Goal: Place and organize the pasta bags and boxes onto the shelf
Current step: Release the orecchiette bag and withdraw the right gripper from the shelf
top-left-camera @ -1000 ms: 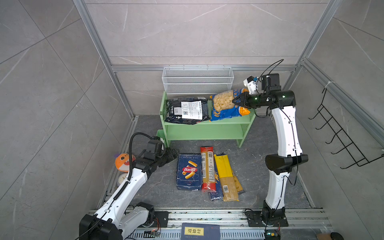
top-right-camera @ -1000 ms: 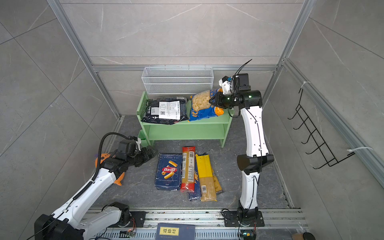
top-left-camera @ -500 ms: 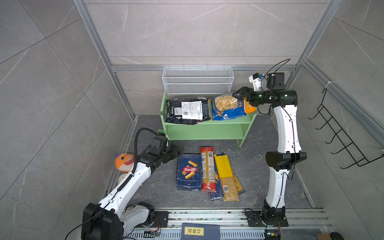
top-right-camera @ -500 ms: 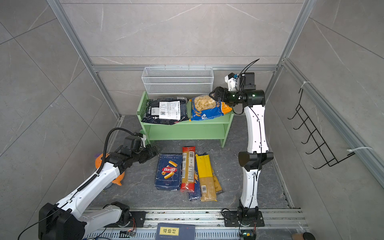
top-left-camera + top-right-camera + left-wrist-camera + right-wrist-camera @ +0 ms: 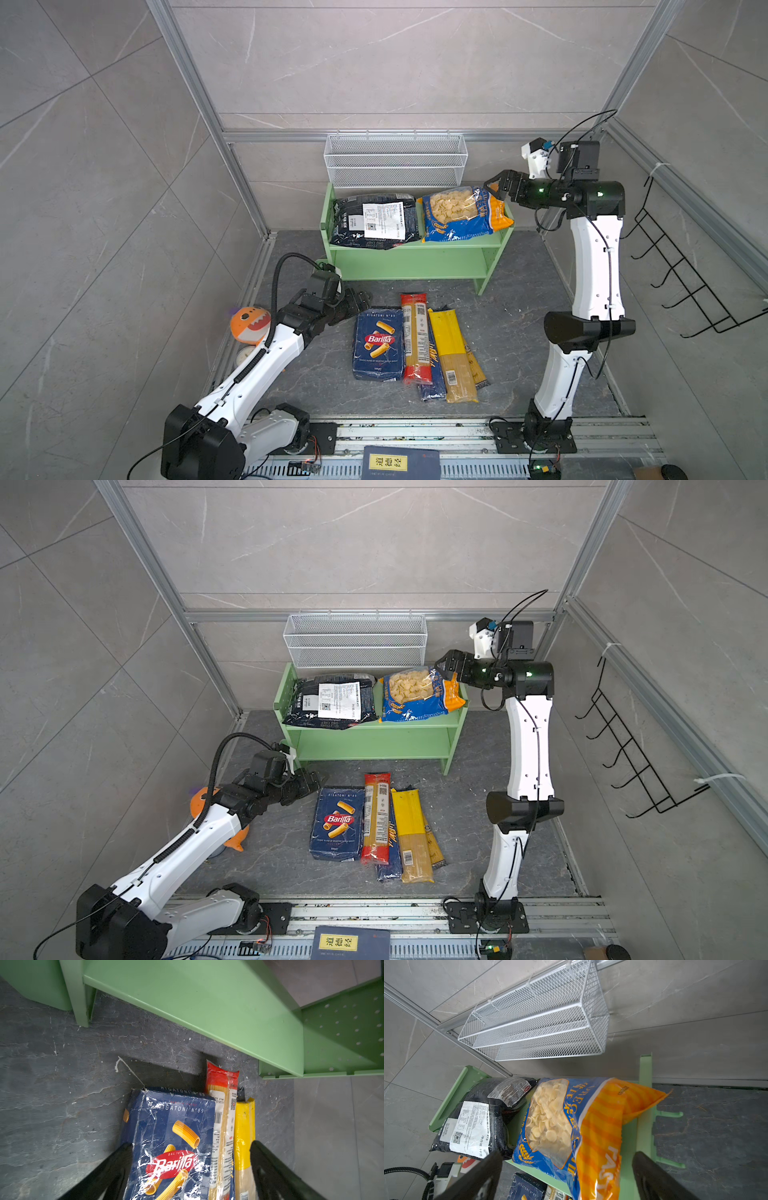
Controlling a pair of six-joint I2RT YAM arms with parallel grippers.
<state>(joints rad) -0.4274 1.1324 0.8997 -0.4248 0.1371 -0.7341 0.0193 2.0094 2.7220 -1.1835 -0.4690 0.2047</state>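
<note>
Bags fill the upper tier of the green shelf (image 5: 415,268) in both top views: black bag (image 5: 374,222) and shell pasta bag (image 5: 461,214) side by side, right gripper (image 5: 496,185) just beside the orange end, fingers spread, holding nothing. Left wrist view: left gripper (image 5: 190,1147), fingers wide apart, faces the Barilla rigatoni box (image 5: 170,1136), flat on the dark slate-like floor (image 5: 62,1084) beside spaghetti packs (image 5: 223,1126), likely lining up a pick. Right wrist view: white mesh basket (image 5: 539,1022) hangs on grey tiled wall (image 5: 675,991).
</note>
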